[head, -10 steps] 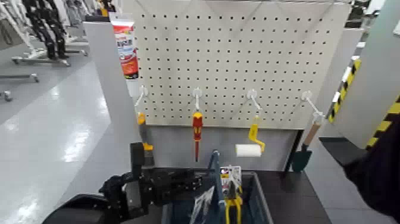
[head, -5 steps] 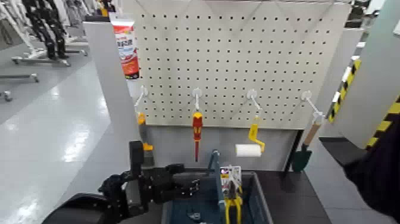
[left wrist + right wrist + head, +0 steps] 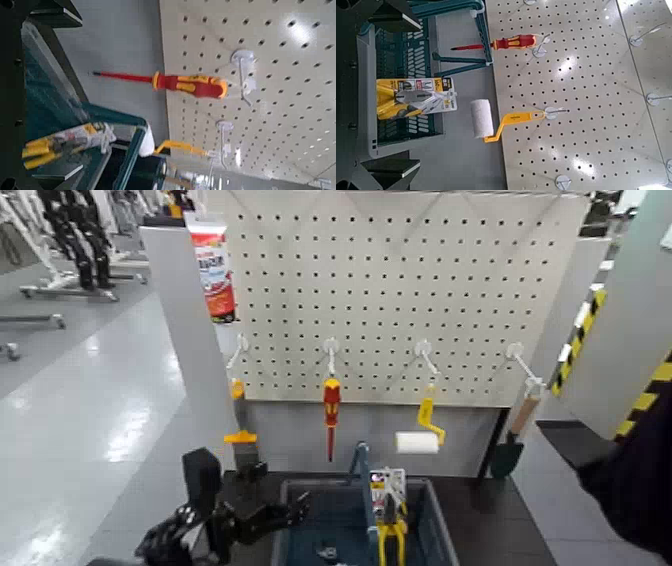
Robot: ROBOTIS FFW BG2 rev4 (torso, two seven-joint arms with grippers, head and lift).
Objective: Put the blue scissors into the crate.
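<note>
The crate (image 3: 430,508) is a dark blue-grey bin standing below the pegboard. Of the blue scissors (image 3: 325,553) only a small dark bit shows, low inside the crate at the head view's bottom edge. My left gripper (image 3: 288,513) hovers just outside the crate's left rim, open and holding nothing. In the left wrist view the crate wall (image 3: 49,89) runs close by. The right arm sits at the far right. My right gripper (image 3: 411,91) is open, and its camera looks onto the crate (image 3: 372,79).
A carded pair of yellow-handled pliers (image 3: 389,528) leans in the crate's right half. On the pegboard (image 3: 400,280) hang a red-and-yellow screwdriver (image 3: 331,405), a yellow-handled paint roller (image 3: 421,438) and a trowel (image 3: 508,452). A grey post (image 3: 190,340) stands left of the board.
One second ago my left gripper held the scissors card over the crate. It has let go, the card has dropped inside, and the arm has drawn back to the left.
</note>
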